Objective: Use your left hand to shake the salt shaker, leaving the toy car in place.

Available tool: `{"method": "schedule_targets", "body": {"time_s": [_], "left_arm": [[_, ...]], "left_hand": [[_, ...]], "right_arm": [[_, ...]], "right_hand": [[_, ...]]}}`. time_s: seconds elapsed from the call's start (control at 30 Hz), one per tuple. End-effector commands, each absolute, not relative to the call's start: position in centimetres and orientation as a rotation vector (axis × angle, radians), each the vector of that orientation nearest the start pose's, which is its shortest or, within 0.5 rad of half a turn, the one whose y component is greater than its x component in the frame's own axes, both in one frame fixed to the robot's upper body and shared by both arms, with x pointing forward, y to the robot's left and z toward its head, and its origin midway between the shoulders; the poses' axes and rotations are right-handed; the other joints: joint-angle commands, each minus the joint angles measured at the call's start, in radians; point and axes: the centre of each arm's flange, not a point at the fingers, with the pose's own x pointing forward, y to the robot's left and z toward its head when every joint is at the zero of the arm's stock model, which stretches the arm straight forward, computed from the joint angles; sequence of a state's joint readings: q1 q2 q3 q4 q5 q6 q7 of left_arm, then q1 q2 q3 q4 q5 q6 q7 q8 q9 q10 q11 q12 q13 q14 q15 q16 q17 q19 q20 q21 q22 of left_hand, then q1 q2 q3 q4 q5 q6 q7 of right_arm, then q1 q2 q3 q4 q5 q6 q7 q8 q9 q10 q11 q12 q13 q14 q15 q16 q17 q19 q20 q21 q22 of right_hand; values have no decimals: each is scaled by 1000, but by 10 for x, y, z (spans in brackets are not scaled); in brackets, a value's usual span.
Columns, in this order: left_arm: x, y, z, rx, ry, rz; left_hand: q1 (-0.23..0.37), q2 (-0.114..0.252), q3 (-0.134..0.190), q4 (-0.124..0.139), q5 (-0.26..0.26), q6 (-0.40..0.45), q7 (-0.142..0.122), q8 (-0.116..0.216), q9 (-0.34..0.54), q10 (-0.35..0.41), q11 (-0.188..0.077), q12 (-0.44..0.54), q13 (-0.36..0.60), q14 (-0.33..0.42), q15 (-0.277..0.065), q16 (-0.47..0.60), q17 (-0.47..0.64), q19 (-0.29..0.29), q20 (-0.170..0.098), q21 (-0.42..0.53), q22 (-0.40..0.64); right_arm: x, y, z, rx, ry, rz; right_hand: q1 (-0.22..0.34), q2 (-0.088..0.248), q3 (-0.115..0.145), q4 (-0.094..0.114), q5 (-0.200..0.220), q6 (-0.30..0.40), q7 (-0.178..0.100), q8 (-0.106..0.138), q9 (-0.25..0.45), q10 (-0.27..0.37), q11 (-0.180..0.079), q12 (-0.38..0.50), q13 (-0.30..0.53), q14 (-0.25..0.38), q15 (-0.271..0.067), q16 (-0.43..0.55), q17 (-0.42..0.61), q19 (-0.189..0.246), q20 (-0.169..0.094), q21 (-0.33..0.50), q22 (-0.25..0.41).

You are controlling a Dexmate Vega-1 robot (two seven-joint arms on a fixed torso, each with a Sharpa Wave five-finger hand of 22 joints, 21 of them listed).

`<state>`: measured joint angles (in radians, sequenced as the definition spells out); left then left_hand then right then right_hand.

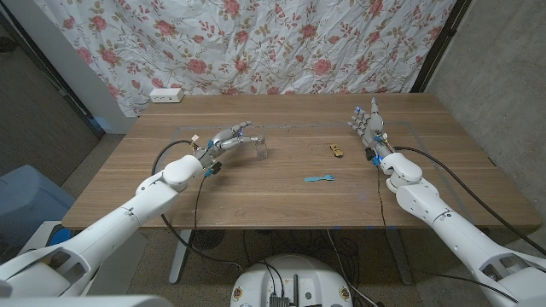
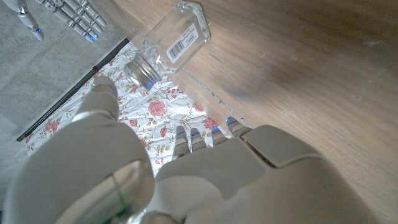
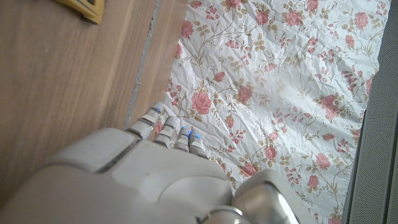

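Meanwhile, left hand (image 1: 223, 141) reached, fingers spread, just beside the shaker (image 1: 261, 148); right hand (image 1: 367, 122) stood spread, far of the car (image 1: 336, 150).

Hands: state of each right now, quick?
Left hand: open, fingers reaching beside the clear glass salt shaker, not gripping it.
Right hand: open, fingers raised, holding nothing.

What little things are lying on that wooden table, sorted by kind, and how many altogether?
Glass salt shaker: 1
Yellow toy car: 1
Small blue object, kind unclear: 1
White box at the far edge: 1
Total: 4
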<state>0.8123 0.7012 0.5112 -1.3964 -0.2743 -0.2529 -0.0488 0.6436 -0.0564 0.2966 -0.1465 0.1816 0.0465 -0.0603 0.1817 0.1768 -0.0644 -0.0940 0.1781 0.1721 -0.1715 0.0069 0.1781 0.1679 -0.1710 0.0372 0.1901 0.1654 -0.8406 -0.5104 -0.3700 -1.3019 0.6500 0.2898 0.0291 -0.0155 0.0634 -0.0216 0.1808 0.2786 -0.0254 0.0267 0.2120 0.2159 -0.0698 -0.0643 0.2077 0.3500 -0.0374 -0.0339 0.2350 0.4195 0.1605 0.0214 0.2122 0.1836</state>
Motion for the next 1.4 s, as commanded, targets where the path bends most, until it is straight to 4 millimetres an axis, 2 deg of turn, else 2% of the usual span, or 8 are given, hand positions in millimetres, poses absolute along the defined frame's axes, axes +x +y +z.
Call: {"method": "schedule_targets", "body": {"time_s": [0.03,0.43,0.67,0.83,1.07,1.17,1.4], "left_arm": [[639,283,-29,457,-585,-286],[641,286,-37,319,-579,-258],[645,288,-38,229,-580,-226],[647,289,-34,187,-591,-213],[650,287,-30,136,-607,-172],[651,284,-32,123,-605,-171],[653,280,-36,74,-593,-164]], "left_hand": [[-11,3,2,9,-4,6,3,6,0,12,0,9,2,-13,-10,7,1,-69,-7,4,5],[-33,11,0,15,-6,24,16,11,-1,20,10,11,2,-2,-9,7,1,-52,-19,7,4],[-54,18,-3,19,-7,31,27,11,-1,33,18,14,1,14,-14,8,0,-26,-45,11,4],[-65,22,-4,21,-8,32,37,10,-2,39,25,14,1,25,-26,9,0,-11,-54,13,3],[-79,32,-3,21,-7,4,45,-1,-2,8,32,2,1,39,-38,8,0,7,-55,12,3],[-84,36,-2,21,-7,-2,53,-2,-2,1,49,1,1,45,-38,8,0,13,-58,11,2],[-92,39,-3,22,-6,-2,58,-1,-3,7,53,5,1,50,-37,7,-1,17,-60,10,2]], "right_arm": [[653,-290,-27,42,-593,207],[653,-290,-27,42,-593,207],[653,-290,-27,42,-593,207],[653,-290,-27,42,-593,207],[653,-290,-27,42,-593,207],[653,-290,-27,42,-593,207],[653,-290,-27,42,-593,207]], "right_hand": [[-3,97,-1,6,7,-1,9,6,4,-4,-1,8,4,-6,-35,4,5,6,1,6,5],[-3,97,-1,6,7,0,9,6,4,-5,0,7,4,-6,-34,4,5,7,1,6,5],[-3,97,-1,6,7,0,9,6,4,-5,-1,7,4,-7,-35,4,5,7,1,6,5],[-3,97,-1,6,7,-1,9,6,4,-6,-1,7,4,-7,-36,4,5,7,1,6,5],[-3,97,-1,6,7,-1,9,6,4,-7,-2,7,4,-7,-35,4,5,7,1,6,5],[-3,97,-1,6,7,-1,8,6,4,-6,-1,7,4,-6,-36,4,5,7,2,6,5],[-3,97,-1,6,7,-1,9,6,4,-6,-1,7,4,-7,-36,4,5,7,2,6,5]]}}
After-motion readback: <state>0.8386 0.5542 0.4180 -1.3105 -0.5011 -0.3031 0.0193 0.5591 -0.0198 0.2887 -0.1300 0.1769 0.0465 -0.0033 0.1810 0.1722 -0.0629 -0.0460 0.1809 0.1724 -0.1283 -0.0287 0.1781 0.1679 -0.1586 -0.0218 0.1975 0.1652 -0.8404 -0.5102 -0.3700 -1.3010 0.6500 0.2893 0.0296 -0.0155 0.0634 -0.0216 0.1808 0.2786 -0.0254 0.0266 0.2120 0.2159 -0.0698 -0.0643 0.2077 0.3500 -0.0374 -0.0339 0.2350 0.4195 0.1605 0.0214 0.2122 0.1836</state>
